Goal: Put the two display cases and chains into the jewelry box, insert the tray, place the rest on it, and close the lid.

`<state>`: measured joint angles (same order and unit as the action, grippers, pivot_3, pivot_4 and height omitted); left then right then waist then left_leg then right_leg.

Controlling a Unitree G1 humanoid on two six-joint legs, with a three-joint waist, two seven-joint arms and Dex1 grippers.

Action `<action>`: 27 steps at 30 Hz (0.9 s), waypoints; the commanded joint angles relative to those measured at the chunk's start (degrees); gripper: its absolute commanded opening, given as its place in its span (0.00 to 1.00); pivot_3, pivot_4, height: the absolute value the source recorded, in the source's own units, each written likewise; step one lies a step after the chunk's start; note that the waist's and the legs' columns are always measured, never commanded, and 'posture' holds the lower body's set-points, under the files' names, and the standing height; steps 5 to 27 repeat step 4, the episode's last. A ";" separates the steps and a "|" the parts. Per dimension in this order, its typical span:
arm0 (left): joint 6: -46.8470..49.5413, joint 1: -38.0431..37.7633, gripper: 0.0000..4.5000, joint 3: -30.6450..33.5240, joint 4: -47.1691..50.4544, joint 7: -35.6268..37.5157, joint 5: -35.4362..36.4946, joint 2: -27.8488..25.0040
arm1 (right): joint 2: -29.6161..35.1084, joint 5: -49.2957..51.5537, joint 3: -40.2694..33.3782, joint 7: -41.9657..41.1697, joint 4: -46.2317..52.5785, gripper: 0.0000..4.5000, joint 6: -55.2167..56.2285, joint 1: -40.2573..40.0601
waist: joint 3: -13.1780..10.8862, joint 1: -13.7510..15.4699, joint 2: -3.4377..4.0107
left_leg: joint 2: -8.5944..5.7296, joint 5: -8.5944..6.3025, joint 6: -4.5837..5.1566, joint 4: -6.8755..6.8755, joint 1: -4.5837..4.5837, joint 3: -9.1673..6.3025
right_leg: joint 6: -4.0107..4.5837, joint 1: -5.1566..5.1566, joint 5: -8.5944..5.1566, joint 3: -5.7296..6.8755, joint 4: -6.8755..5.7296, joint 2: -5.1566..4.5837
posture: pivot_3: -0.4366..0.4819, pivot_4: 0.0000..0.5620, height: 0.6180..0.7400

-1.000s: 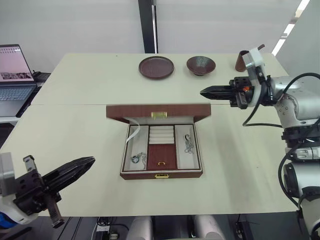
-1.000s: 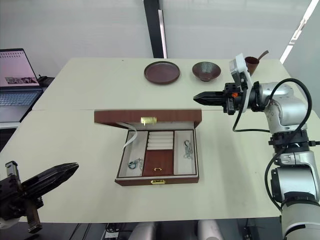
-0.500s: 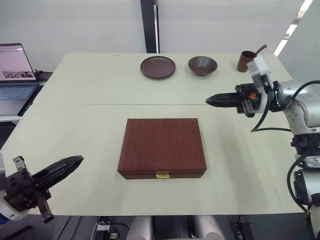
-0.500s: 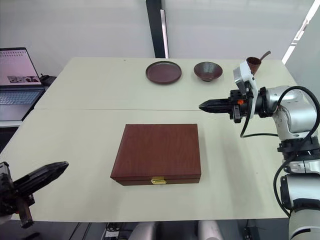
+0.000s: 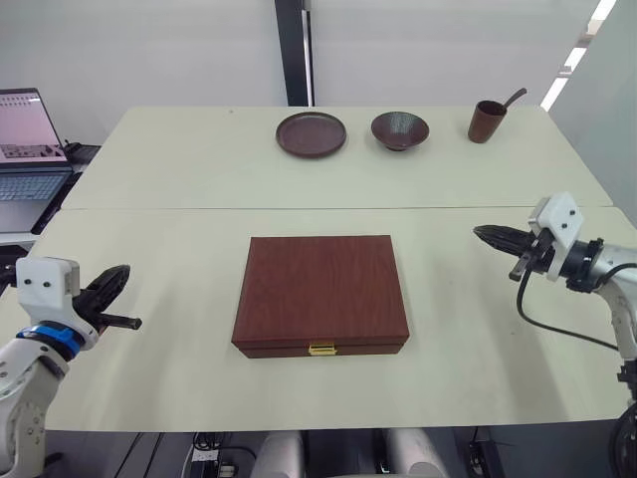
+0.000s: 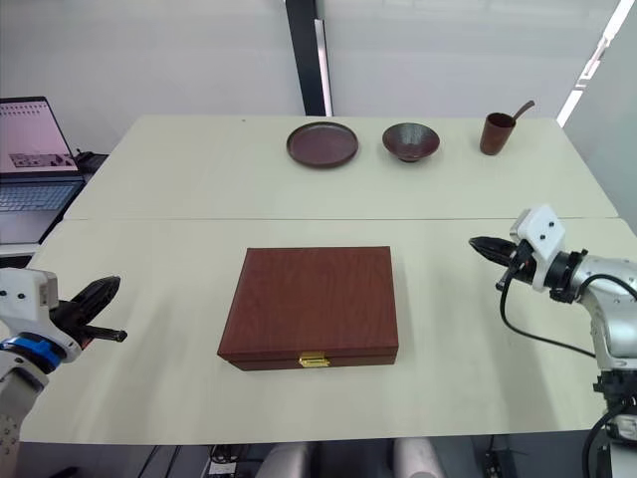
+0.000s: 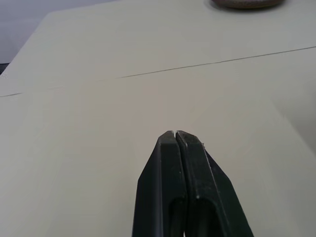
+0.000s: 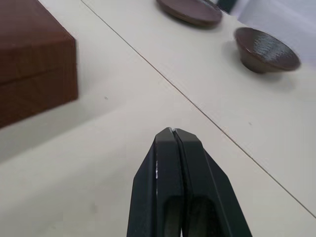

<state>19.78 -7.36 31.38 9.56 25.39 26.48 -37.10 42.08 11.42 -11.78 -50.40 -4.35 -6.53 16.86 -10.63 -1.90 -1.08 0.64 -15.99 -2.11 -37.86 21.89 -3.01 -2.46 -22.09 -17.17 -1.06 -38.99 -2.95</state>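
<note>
The jewelry box (image 5: 320, 289) lies in the middle of the table with its lid (image 5: 323, 274) down flat and the gold clasp (image 5: 320, 350) facing me. The display cases, chains and tray are hidden. My left gripper (image 5: 123, 272) hovers at the table's left edge, well clear of the box, its fingers (image 7: 168, 148) pressed together on nothing. Off to the box's right, my right gripper (image 5: 479, 232) points toward it with a wide gap between them, and is also shut and empty (image 8: 173, 130). A corner of the box (image 8: 29, 64) shows in the right wrist view.
Along the table's far edge stand a brown plate (image 5: 312, 133), a dark bowl (image 5: 400, 129) and a brown cup (image 5: 487, 120) with a spoon in it. A laptop (image 5: 25, 149) sits on a separate surface to the left. A seam (image 5: 199, 208) crosses the table behind the box.
A second ago the lid stood open over the tray and chains; it is down now. The right gripper has drawn back right and lower, and the left gripper has pulled in at the left edge.
</note>
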 commanded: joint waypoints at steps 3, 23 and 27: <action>-4.84 2.41 0.00 -1.75 -3.58 -1.53 -4.38 2.21 | -3.28 -6.07 0.06 9.77 -6.29 0.00 10.94 -0.01 | 0.00 0.06 0.00 | 0.01 0.00 0.00 0.00 0.01 0.04 | 0.00 0.00 0.00 -0.02 -0.01 0.00 | 0.48 0.27 0.95; -5.00 2.82 0.00 -2.20 -3.84 -0.80 -4.16 2.44 | -3.67 -6.86 0.57 10.66 -7.59 0.00 12.05 0.49 | 0.00 0.06 0.00 | 0.02 0.00 0.00 0.00 0.03 0.03 | 0.00 -0.01 0.00 -0.01 -0.01 -0.02 | 0.48 0.27 0.95; -5.00 2.82 0.00 -2.20 -3.84 -0.80 -4.16 2.44 | -3.67 -6.86 0.57 10.66 -7.59 0.00 12.05 0.49 | 0.00 0.06 0.00 | 0.02 0.00 0.00 0.00 0.03 0.03 | 0.00 -0.01 0.00 -0.01 -0.01 -0.02 | 0.48 0.27 0.95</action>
